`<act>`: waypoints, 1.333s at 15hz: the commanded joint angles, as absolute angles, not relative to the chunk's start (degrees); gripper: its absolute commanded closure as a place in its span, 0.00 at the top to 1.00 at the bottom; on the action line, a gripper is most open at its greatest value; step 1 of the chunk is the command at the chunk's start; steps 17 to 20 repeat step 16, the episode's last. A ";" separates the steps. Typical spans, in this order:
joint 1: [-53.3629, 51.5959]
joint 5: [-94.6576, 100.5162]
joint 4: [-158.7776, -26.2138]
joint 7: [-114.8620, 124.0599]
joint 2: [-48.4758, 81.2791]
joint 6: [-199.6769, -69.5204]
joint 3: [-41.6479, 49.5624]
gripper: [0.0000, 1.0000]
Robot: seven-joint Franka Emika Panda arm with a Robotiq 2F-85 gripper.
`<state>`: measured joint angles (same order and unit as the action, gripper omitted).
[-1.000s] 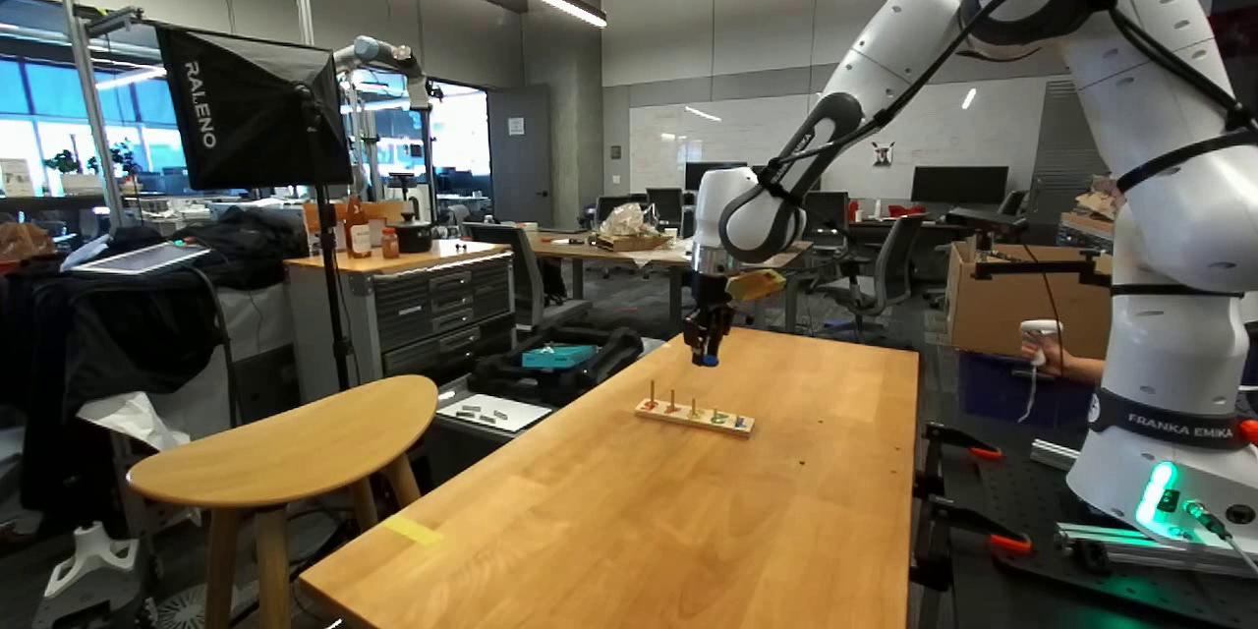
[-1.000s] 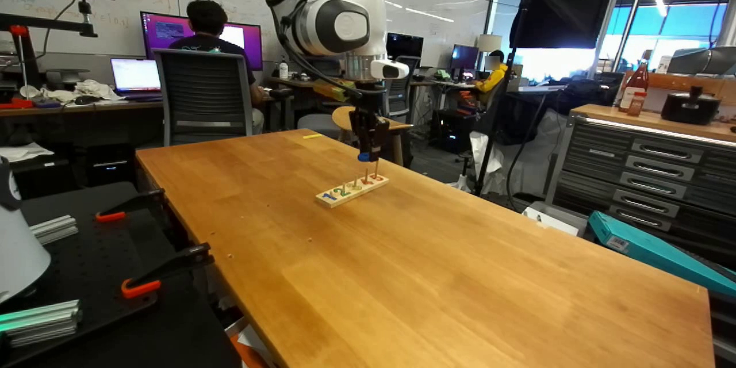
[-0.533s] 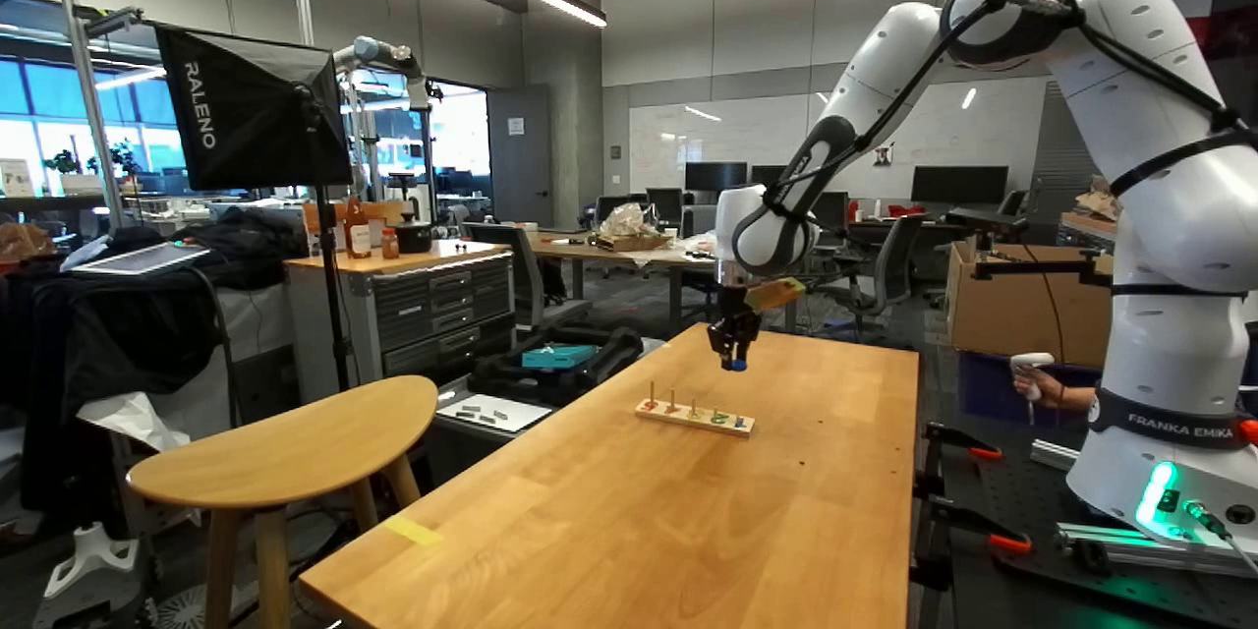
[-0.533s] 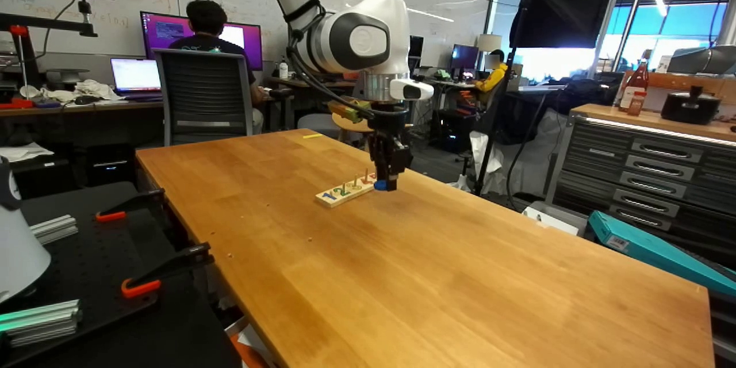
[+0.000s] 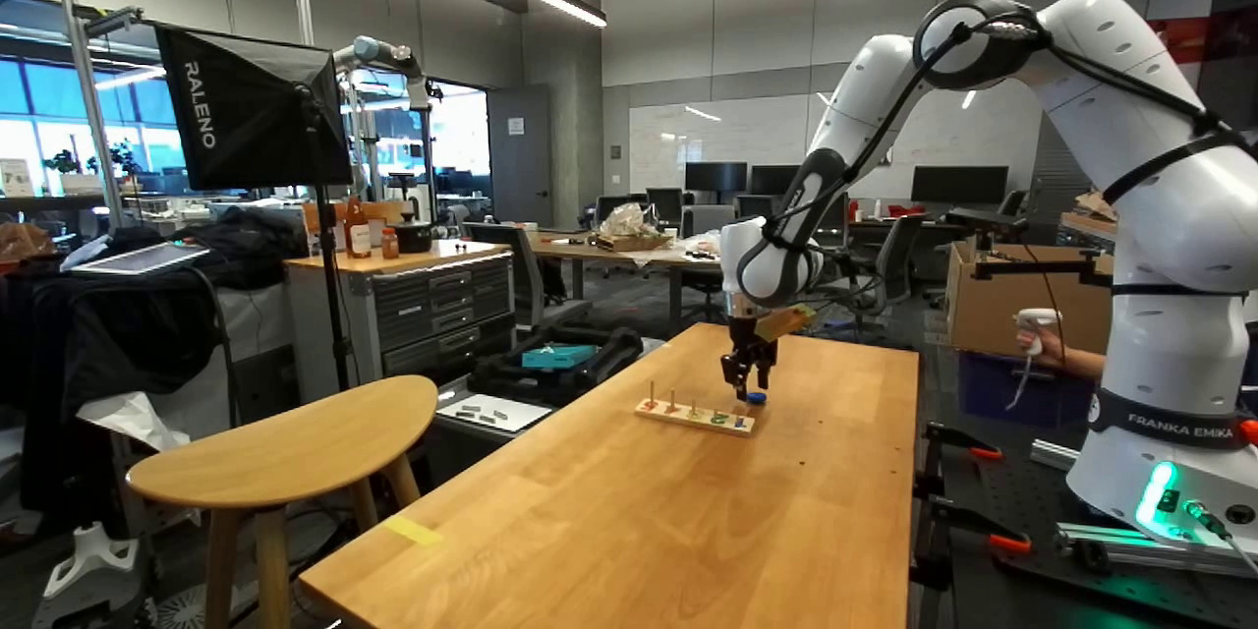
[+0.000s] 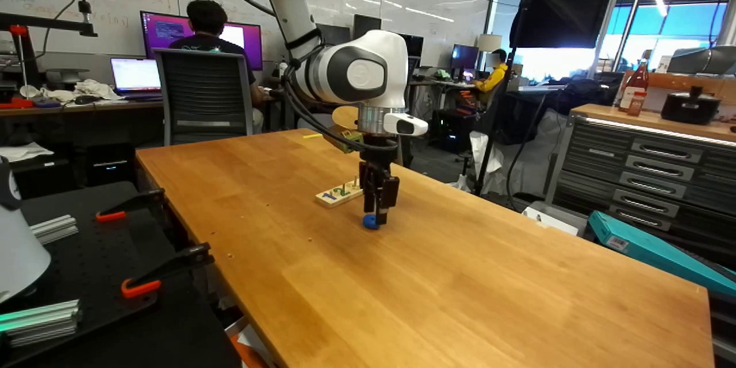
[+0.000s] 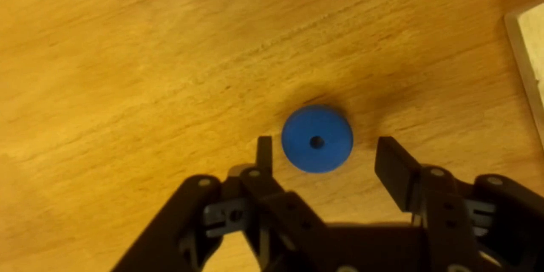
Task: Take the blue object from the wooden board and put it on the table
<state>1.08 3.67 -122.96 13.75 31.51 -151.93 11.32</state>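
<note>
Tabletop [image 7: 148, 59] shows past either edge of the blue disc [image 7: 316, 129], between the parted fingers [image 7: 264, 155] of the hand [image 7: 322, 154].

In both exterior views a board [image 5: 706, 421] is set on the table [image 5: 629, 521], and a row of pegs [image 5: 652, 391] is borne by it. A disc [image 7: 317, 128] is laid on the table, near the board but apart from it. In the wrist view the disc is found between the fingers [image 7: 264, 153] of the gripper [image 7: 321, 148], with a gap left on either side, and a corner of the board is seen to the right. In an exterior view a stool [image 5: 285, 447] is placed left of the table, and a cabinet [image 5: 442, 303] is placed behind the stool.
</note>
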 commanded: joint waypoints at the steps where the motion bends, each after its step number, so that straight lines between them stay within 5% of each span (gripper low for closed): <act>1: -0.13 3.01 -122.76 13.54 26.68 -149.07 9.58 0.99; 12: -0.86 1.99 -122.01 0.53 -2.30 -117.34 0.64 1.00; 20: -0.73 3.12 -121.90 2.17 -2.23 -118.06 0.50 1.00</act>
